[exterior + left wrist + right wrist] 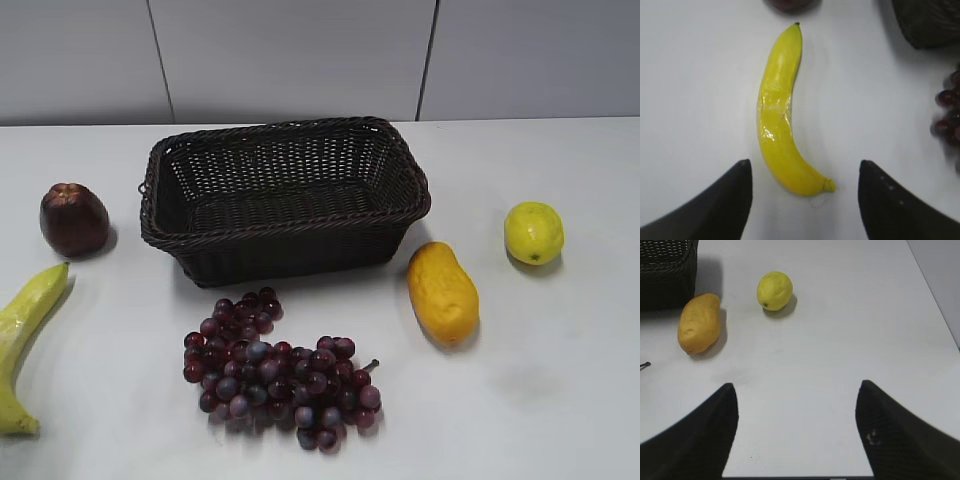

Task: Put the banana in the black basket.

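The banana [22, 340] lies on the white table at the far left edge of the exterior view, partly cut off. In the left wrist view the banana [780, 115] lies lengthwise, its stem end between the two dark fingers. My left gripper [805, 167] is open above it, not touching it. The black basket [285, 240] stands empty at the back middle; a corner of the basket shows in the left wrist view [930, 22] and in the right wrist view [665, 270]. My right gripper [796, 390] is open and empty over bare table. Neither gripper shows in the exterior view.
A dark red apple [73, 219] sits left of the basket. A bunch of purple grapes [280, 370] lies in front of it. A stubby orange-yellow fruit [442, 293] and a round lemon [533, 232] lie to the right. The table's right edge [935, 295] runs well away from the lemon.
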`<state>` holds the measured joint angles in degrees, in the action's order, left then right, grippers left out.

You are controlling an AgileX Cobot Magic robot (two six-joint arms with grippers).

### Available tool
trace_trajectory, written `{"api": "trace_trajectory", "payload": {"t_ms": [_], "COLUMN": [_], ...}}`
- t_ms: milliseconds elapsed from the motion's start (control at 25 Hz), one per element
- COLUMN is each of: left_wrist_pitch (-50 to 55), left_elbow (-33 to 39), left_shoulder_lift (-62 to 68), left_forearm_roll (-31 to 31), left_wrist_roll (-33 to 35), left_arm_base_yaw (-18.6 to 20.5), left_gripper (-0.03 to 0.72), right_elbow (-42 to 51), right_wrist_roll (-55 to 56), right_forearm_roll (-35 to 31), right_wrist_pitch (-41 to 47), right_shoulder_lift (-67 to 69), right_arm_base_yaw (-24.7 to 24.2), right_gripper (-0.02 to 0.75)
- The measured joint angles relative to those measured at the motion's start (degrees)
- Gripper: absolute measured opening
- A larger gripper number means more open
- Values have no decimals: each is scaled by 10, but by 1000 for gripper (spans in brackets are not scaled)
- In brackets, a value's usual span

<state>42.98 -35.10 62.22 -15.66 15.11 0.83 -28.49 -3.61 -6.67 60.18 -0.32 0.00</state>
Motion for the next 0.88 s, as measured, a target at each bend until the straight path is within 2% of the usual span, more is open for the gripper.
{"api": "trace_trajectory", "payload": {"t_ms": [280, 880], "left_wrist_pitch": [-13, -79], "left_elbow": [-44, -50], "left_shoulder_lift": [125, 282], "left_forearm_roll": [2, 25], "left_wrist_roll": [4, 13], "left_arm_base_yaw": [0, 0], "left_gripper": [644, 643], "right_elbow": [0, 1], "right_wrist_roll": [0, 0], "right_forearm_roll": [0, 0], "right_wrist_pitch": [0, 0], "right_shoulder_lift": [0, 0], "right_arm_base_yaw": [0, 0], "right_gripper": [583, 583]}}
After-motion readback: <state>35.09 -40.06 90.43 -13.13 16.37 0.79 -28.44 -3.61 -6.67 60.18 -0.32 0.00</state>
